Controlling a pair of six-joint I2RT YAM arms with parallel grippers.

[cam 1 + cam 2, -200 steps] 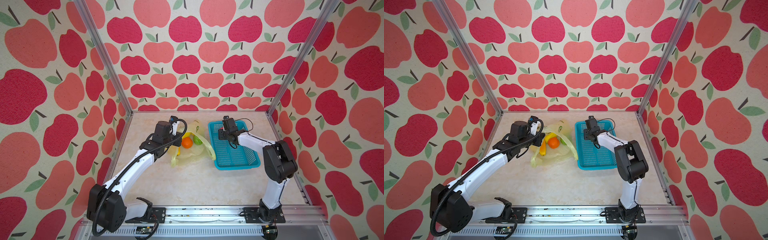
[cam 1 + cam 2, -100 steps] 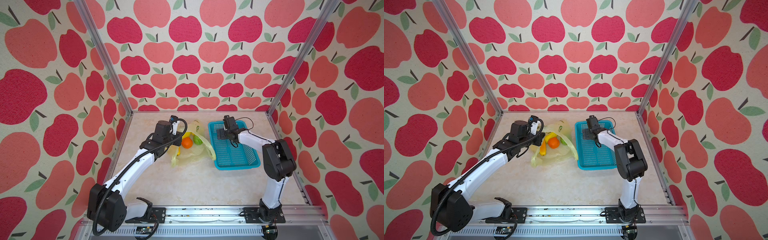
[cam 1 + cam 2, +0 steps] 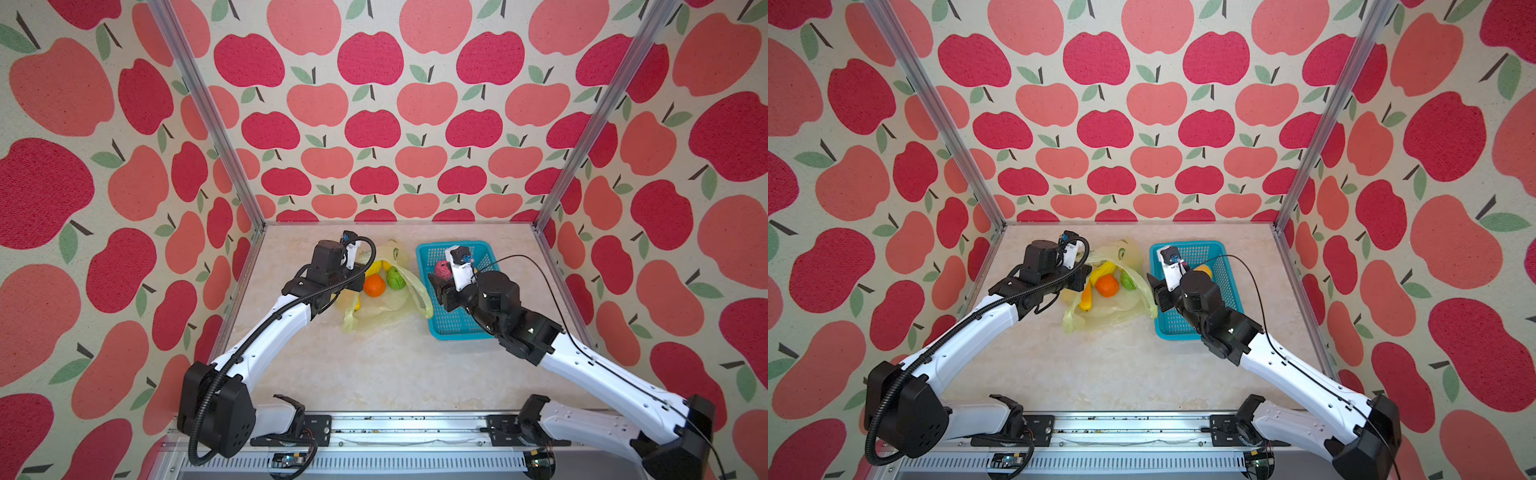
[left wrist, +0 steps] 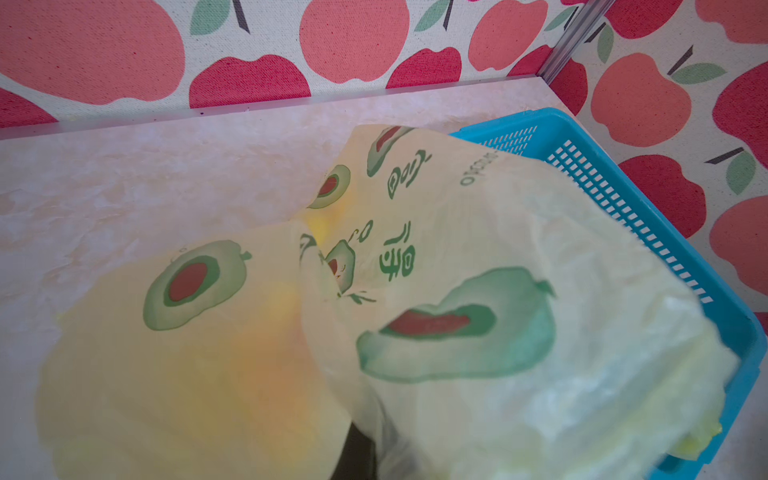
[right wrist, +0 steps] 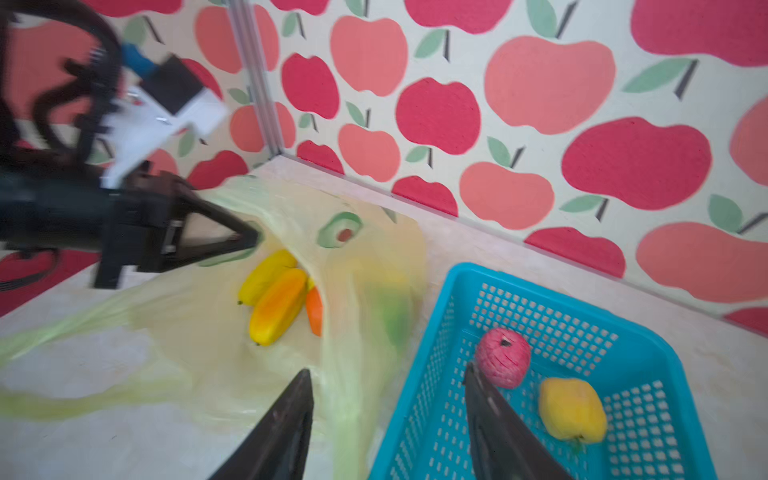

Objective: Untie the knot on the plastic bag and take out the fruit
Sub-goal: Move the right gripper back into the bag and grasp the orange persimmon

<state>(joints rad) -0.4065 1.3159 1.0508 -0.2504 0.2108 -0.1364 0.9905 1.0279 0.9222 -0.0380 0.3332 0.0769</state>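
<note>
- Left gripper (image 5: 249, 237) is pinched tight on the rim of the plastic bag (image 5: 199, 332), holding that edge of film up off the table (image 3: 374, 374).
- Across from it, the right gripper (image 5: 386, 370) stands wide with nothing between its 2 fingers (image 5: 286, 419). It hangs over the wall of the turquoise basket (image 3: 486, 249) that faces the bag, 1 finger on the bag's side and 1 over the basket's inside.
- In both top views the plastic bag lies on the table between the left arm and the basket, its mouth gaping upward.
- 1 handle loop (image 3: 420, 291) runs just beside the basket's wall, and a bunched lime end (image 3: 349, 322) trails toward the front of the table.
- 4 fruits show in the open bag: a yellow fruit (image 3: 1105, 268), an orange (image 3: 1106, 285), a green fruit (image 3: 1128, 280) and a long yellow-orange fruit (image 3: 1086, 301). The orange and the green fruit sit side by side, and the yellow-orange fruit lies nearest the front.
- 2 fruits lie in the basket, a pink-red fruit (image 5: 503, 357) and a yellow pepper-shaped fruit (image 5: 573, 409), close together but apart.
- Whether the right gripper's finger touches the pink-red fruit, I cannot tell.
- From the left wrist, the lifted film, printed with green shapes with red centres, covers most of the view, and the basket's rim shows behind it.
</note>
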